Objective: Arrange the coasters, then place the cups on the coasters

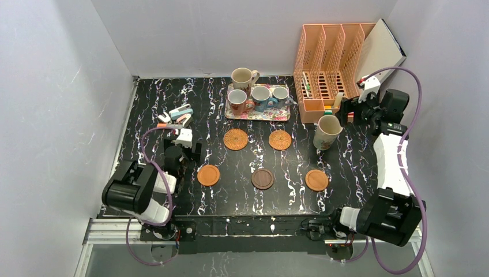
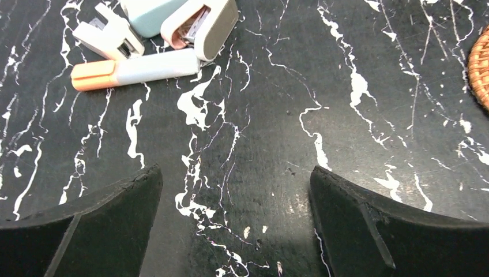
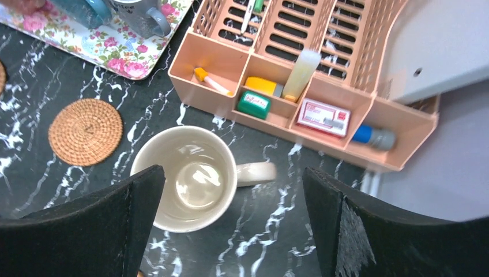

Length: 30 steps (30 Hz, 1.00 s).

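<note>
Five coasters lie mid-table: two woven coasters [image 1: 235, 139] [image 1: 279, 139], two smooth orange coasters [image 1: 208, 175] [image 1: 316, 180] and a dark brown coaster [image 1: 262, 179]. A cream cup [image 1: 327, 131] [image 3: 193, 179] stands upright on the bare table, right of the woven pair, its handle pointing right in the right wrist view. My right gripper [image 1: 345, 115] [image 3: 232, 190] hovers above it, open and holding nothing. Three cups [image 1: 260, 98] sit on the floral tray [image 1: 277, 115], and another cream cup [image 1: 243, 77] stands on it too. My left gripper [image 1: 183, 154] [image 2: 236, 190] is open over bare table.
A peach desk organizer [image 1: 323, 69] [image 3: 288, 124] with small stationery stands at the back right, close behind the cream cup. Staplers and an orange-capped marker [image 1: 176, 115] [image 2: 135, 66] lie ahead of the left gripper. White walls enclose three sides.
</note>
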Each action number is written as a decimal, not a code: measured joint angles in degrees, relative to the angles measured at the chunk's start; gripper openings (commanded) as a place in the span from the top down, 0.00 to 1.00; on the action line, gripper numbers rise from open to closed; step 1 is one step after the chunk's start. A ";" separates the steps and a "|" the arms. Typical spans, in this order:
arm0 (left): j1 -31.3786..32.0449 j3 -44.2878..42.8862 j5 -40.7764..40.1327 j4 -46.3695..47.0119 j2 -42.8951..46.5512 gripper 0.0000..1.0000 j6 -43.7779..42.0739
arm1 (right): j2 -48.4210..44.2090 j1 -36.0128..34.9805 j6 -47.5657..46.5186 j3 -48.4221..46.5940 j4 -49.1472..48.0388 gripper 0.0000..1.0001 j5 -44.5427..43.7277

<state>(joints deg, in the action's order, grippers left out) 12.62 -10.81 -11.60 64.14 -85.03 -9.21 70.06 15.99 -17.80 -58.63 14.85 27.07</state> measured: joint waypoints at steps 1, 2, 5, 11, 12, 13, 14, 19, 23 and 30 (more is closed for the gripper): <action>-0.46 0.20 0.50 1.40 -1.46 0.02 0.17 | 0.22 0.20 -2.45 -1.25 1.05 0.02 0.81; -0.90 0.55 0.98 3.10 -2.82 0.02 0.35 | 0.70 0.50 -4.87 -2.71 2.19 0.02 1.66; -2.21 1.57 2.64 6.36 -5.05 0.02 1.03 | 3.91 1.64 -12.55 -8.50 6.23 0.02 4.46; -4.42 2.10 4.63 13.62 -10.60 0.02 2.93 | 11.47 3.61 -26.84 -18.34 15.61 0.02 9.07; -4.52 2.10 4.66 13.90 -10.60 0.02 3.17 | 11.78 3.85 -28.41 -18.58 16.55 0.02 9.57; -4.63 2.05 4.46 14.23 -10.62 0.02 3.48 | 11.87 3.98 -30.40 -18.58 17.66 0.02 10.16; -4.66 1.99 4.13 14.45 -10.73 0.02 3.82 | 11.89 4.15 -32.17 -18.45 18.67 0.02 10.73; -4.66 -0.98 -0.76 11.96 -11.08 0.02 6.21 | 11.50 4.22 -38.77 -16.28 20.39 0.02 12.70; -4.68 -2.45 -2.75 10.69 -11.08 0.02 6.97 | 11.52 4.24 -43.74 -14.47 23.30 0.02 13.18; -4.68 -2.51 -4.11 8.72 -11.10 0.02 7.56 | 11.52 4.28 -48.76 -13.97 26.75 0.02 12.72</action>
<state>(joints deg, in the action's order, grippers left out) 7.94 -13.32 -15.70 72.86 -96.14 -1.65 81.58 20.27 -66.57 -72.60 41.60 39.79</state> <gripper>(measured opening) 0.980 0.983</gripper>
